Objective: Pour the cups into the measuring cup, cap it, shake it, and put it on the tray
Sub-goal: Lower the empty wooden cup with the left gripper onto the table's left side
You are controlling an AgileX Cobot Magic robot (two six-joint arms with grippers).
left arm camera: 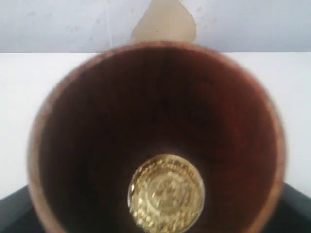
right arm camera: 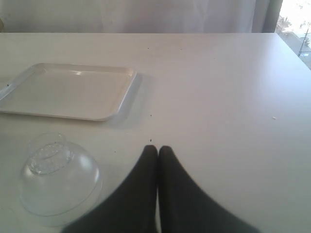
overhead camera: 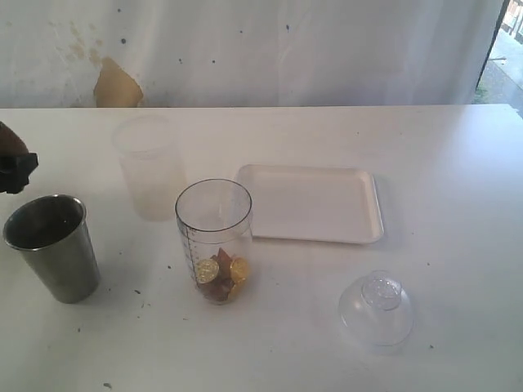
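Look at the far left first. Your black left pincer [overhead camera: 15, 167] peeks in at the edge of the outside view. In its own camera it is pinching a round wooden cup [left arm camera: 155, 97] that looks reddish brown inside. The mouth of this held cup faces the camera and fills almost the whole view. One round gold coin [left arm camera: 166, 194] lies inside it, low down.

Next comes the plain grey steel cup [overhead camera: 53, 249], at 5 o'clock from that pincer. It stands upright on the white table [overhead camera: 458, 204], mouth up.

The cloudy plastic cup [overhead camera: 149, 167] with no marks stands upright at 1 o'clock from the steel cup.

The tall clear plastic measuring cup [overhead camera: 214, 237], with dark marks down its side, stands upright near the middle of the table. It is at 3 o'clock from the steel cup and at 5 o'clock from the cloudy plastic cup. Its top is open. Some gold and brown pieces [overhead camera: 219, 273] lie in a small heap at its bottom.

The flat white tray [overhead camera: 315, 204] with round corners lies at 2 o'clock from the measuring cup, close by.

The clear round dome lid [overhead camera: 376, 310] rests on the table, knob up, at 4 o'clock from the measuring cup, apart from cup and tray.

Your right pincer [right arm camera: 158, 150] shows only in its own camera. Its two black fingers are pressed together with nothing between them. The dome lid lies near it and the tray farther off.
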